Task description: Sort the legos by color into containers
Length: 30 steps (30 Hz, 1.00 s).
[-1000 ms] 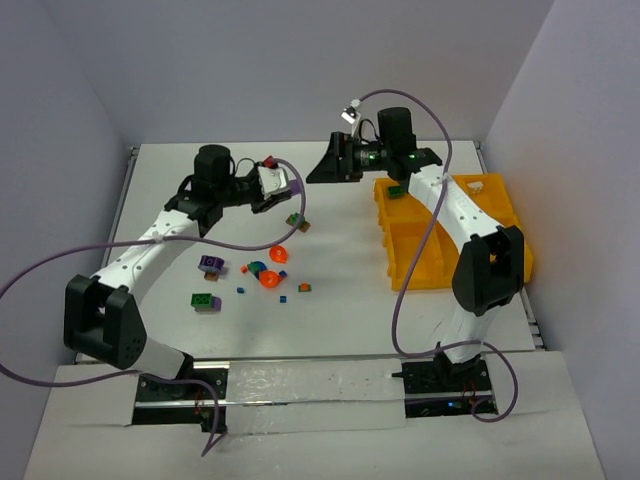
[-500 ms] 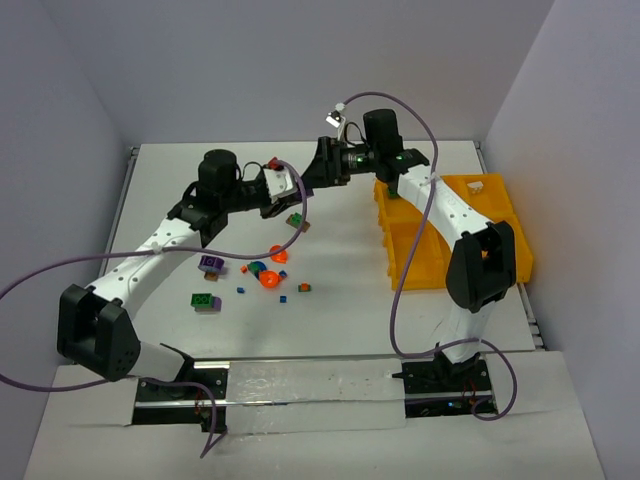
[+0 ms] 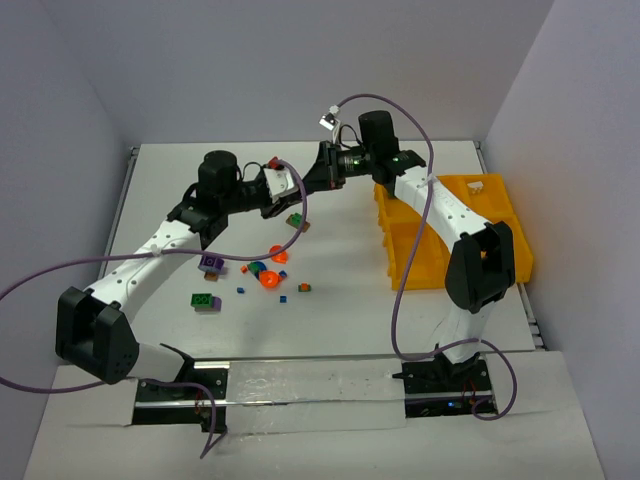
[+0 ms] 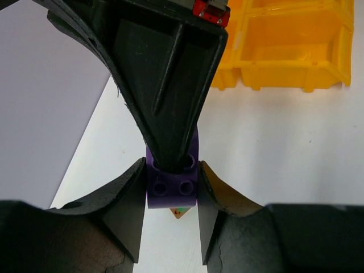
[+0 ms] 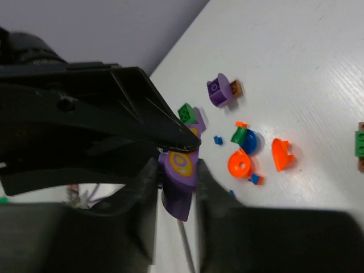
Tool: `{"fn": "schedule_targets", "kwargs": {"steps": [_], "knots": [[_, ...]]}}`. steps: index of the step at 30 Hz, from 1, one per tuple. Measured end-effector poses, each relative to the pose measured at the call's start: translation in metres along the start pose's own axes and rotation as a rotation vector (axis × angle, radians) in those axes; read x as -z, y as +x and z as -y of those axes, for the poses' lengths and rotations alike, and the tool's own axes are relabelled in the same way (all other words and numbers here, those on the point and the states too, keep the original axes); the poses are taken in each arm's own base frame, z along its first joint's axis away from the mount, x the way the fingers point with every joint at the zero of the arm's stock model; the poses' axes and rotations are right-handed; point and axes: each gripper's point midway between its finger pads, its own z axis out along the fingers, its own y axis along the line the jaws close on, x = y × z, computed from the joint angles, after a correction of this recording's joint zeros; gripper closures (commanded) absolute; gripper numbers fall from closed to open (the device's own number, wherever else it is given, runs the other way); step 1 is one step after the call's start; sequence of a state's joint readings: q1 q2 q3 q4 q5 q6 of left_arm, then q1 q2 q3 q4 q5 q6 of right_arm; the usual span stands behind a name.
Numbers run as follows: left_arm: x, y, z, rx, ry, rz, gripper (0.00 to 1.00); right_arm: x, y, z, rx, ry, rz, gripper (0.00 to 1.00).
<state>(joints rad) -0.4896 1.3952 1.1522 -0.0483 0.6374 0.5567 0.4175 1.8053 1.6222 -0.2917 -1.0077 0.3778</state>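
Note:
A purple lego [image 4: 172, 190] with a yellow-orange eye print [image 5: 183, 196] hangs above the table between both arms. My left gripper [image 4: 172, 166] is shut on its sides. My right gripper [image 5: 176, 165] comes from the opposite side, and both its fingers [image 4: 165, 108] press the same piece. In the top view the two grippers meet at the table's far middle, left gripper [image 3: 284, 188] and right gripper [image 3: 308, 180]. The yellow-orange tray of containers [image 3: 478, 198] stands to the right of them. Loose legos lie below: orange dishes [image 3: 270, 279], a purple piece [image 3: 211, 263] and a green brick [image 3: 204, 300].
Scattered pieces show in the right wrist view: an orange dish [image 5: 240, 165], a blue dish [image 5: 250, 142], a purple piece [image 5: 218, 91], a green brick [image 5: 186, 111]. A green and brown brick [image 3: 295, 220] lies near the grippers. Grey walls surround the table.
My right gripper moved slightly left to the left gripper and shut its open jaws on the purple lego. The left gripper moved slightly right, still holding it.

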Motion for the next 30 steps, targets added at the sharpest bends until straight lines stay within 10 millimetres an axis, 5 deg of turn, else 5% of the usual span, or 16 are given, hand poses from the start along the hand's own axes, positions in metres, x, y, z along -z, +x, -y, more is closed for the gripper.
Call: {"fn": "schedule_targets", "kwargs": {"steps": [1,2,4,8,11,16,20,25,30], "knots": [[0.0,0.0,0.0,0.0,-0.001,-0.002,0.29,0.0,0.0,-0.001,-0.006,-0.005,-0.002,1.0],[0.0,0.0,0.0,-0.001,-0.002,-0.002,0.15,0.001,0.001,-0.001,-0.008,-0.007,-0.003,1.0],[-0.001,-0.002,-0.001,0.01,-0.012,0.002,0.01,0.004,-0.001,0.003,0.006,0.006,0.005,1.0],[0.002,-0.001,-0.006,0.04,-0.045,-0.009,0.01,0.021,-0.008,0.026,0.006,0.071,0.038,1.0],[0.011,0.005,-0.017,0.098,-0.089,-0.027,0.01,0.068,-0.024,0.069,0.001,0.216,0.113,1.0],[0.034,0.021,-0.041,0.205,-0.197,-0.071,0.01,0.206,-0.041,0.157,-0.004,0.602,0.276,1.0],[0.041,0.029,-0.048,0.242,-0.247,-0.097,0.01,0.302,-0.025,0.203,-0.023,0.936,0.31,1.0],[0.044,0.035,-0.051,0.27,-0.283,-0.124,0.01,0.329,-0.008,0.224,-0.028,1.139,0.208,1.0],[0.045,0.043,-0.056,0.288,-0.317,-0.15,0.01,0.34,-0.011,0.252,-0.018,1.266,0.131,1.0]]}}
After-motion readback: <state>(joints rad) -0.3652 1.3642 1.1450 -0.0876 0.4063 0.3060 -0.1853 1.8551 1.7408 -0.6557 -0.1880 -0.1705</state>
